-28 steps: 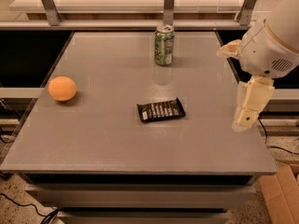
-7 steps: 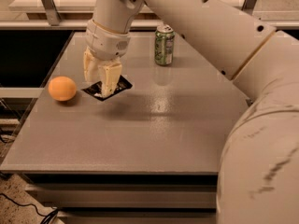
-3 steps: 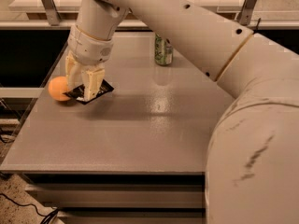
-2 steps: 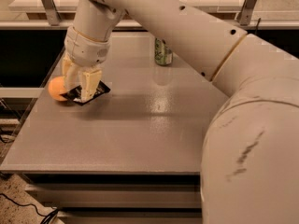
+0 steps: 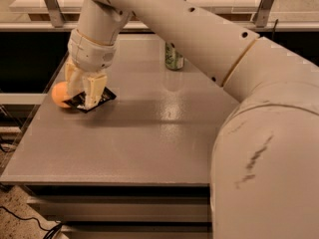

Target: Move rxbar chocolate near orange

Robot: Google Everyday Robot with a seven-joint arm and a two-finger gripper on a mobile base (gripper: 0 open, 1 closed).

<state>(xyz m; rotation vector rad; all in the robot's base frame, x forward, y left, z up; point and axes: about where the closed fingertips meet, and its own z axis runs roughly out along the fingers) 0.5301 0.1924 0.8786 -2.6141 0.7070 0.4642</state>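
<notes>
The black rxbar chocolate lies low at the left side of the grey table, partly hidden by my gripper. My gripper comes down from above and its cream fingers straddle the bar and are starting to open. The orange sits right beside the bar on its left, partly hidden behind my fingers. I cannot tell if bar and orange touch.
A green soda can stands at the back of the table, partly hidden by my arm. My arm spans the view from right to left. The table's left edge is close to the orange.
My gripper has carried the bar from the table's middle leftward to the orange. In the last second it has moved only slightly further left and down.
</notes>
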